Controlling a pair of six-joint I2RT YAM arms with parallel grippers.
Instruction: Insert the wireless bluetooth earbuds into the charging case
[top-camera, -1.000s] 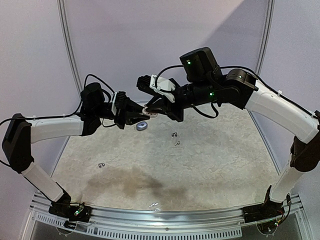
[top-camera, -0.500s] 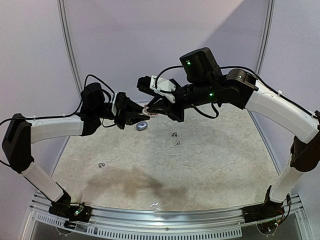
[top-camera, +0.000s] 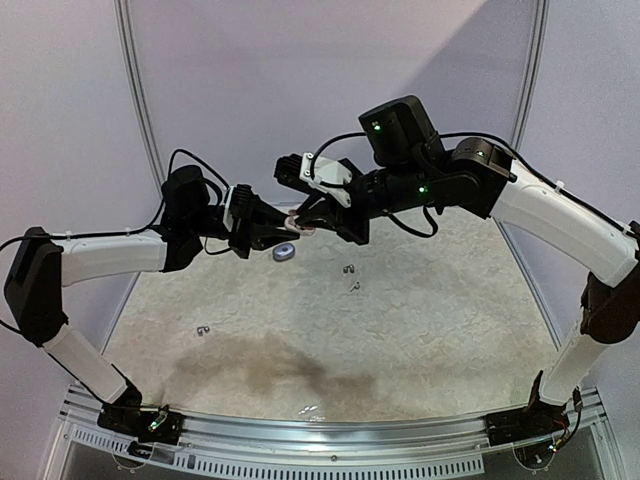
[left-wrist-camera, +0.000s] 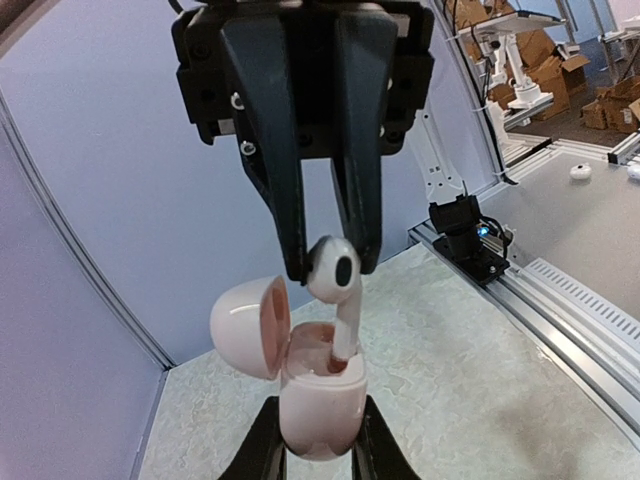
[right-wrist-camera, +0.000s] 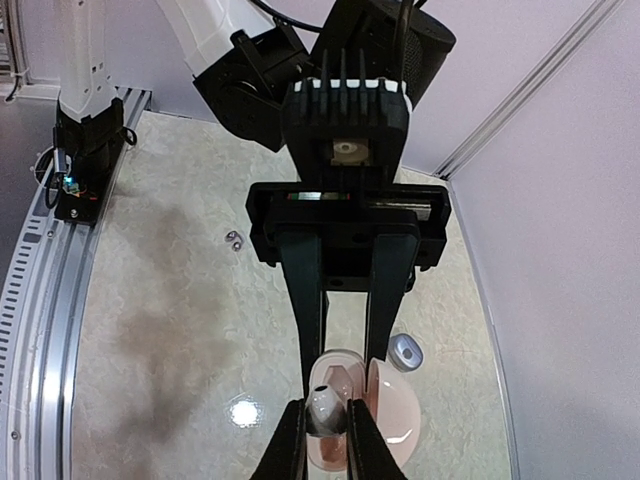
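Observation:
My left gripper (left-wrist-camera: 318, 440) is shut on the base of a pale pink charging case (left-wrist-camera: 318, 405) and holds it upright in the air, its lid (left-wrist-camera: 245, 325) hinged open to the left. My right gripper (right-wrist-camera: 326, 432) is shut on the head of a whitish earbud (right-wrist-camera: 327, 408) directly above the case (right-wrist-camera: 385, 420). In the left wrist view the earbud (left-wrist-camera: 335, 272) hangs between the right fingers (left-wrist-camera: 290, 215), its stem reaching down into the case's open well. In the top view both grippers meet at the case (top-camera: 298, 226), above the table's far left.
A small grey case (top-camera: 284, 252) lies on the table just below the grippers, also in the right wrist view (right-wrist-camera: 405, 351). Two tiny silvery pieces (top-camera: 350, 268) lie right of it. Another tiny piece (top-camera: 203, 331) lies at the near left. Grey walls close the back.

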